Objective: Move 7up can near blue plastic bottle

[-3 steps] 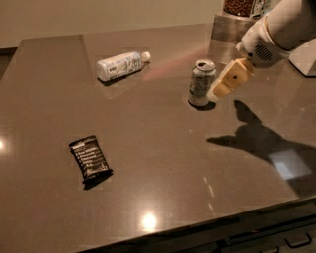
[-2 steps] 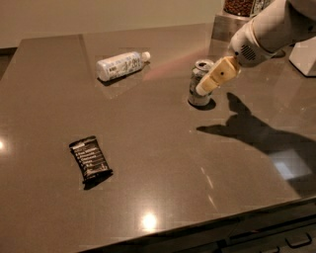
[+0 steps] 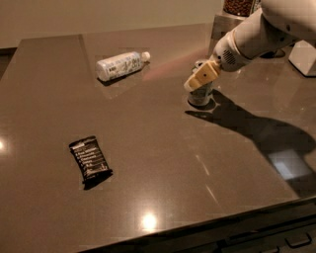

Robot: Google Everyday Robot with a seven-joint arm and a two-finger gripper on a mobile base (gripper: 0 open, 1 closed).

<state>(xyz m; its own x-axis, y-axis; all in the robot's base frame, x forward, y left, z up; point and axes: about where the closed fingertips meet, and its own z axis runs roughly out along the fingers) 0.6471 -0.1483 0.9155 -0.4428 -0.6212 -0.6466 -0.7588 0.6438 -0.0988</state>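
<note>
The 7up can [image 3: 201, 95] stands upright on the brown table [image 3: 163, 163], right of centre toward the back. My gripper [image 3: 198, 80] comes in from the upper right on a white arm and is at the can's top, covering its upper part. The blue plastic bottle [image 3: 120, 65] lies on its side at the back left of the can, cap pointing right, well apart from it.
A black snack wrapper [image 3: 90, 158] lies at the front left. A jar with dark contents [image 3: 238, 7] stands on a metal base at the back right. A white object [image 3: 304, 57] sits at the right edge. The table's front edge runs along the bottom.
My gripper has moved left and down from beside the can to over the can's top. The can, bottle and wrapper have not moved.
</note>
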